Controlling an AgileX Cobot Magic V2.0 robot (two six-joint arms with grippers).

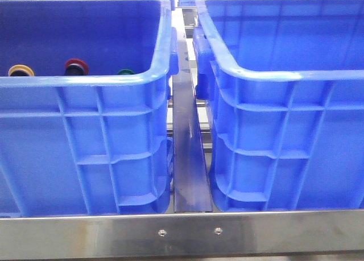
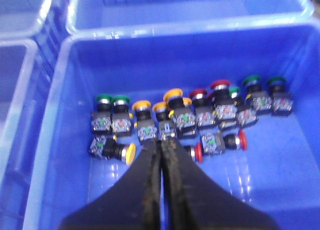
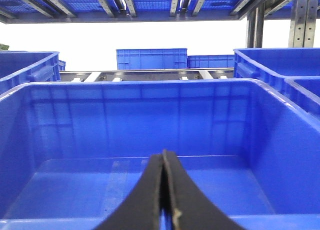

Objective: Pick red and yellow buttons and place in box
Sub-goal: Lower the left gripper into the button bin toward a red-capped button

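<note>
The two big blue ribbed plastic crates, left [image 1: 85,136] and right [image 1: 284,130], are looking smooth and glossy, light glaring off their rolled rims. Between them a brushed steel rail [image 1: 187,158] is showing a dull sheen, and the steel front bar [image 1: 182,235] is reflecting softly. Ahead of the left gripper's matt black, scuffed fingers [image 2: 145,190], shiny red [image 2: 220,84] and yellow plastic button caps [image 2: 141,105] are gleaming.

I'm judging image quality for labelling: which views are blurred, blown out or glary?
Left wrist view: soft blur, buttons smeared, crate rim glaring. Right wrist view: background above the empty crate blown out white. Front view: sharpest, mild glare on the metal rail.
</note>
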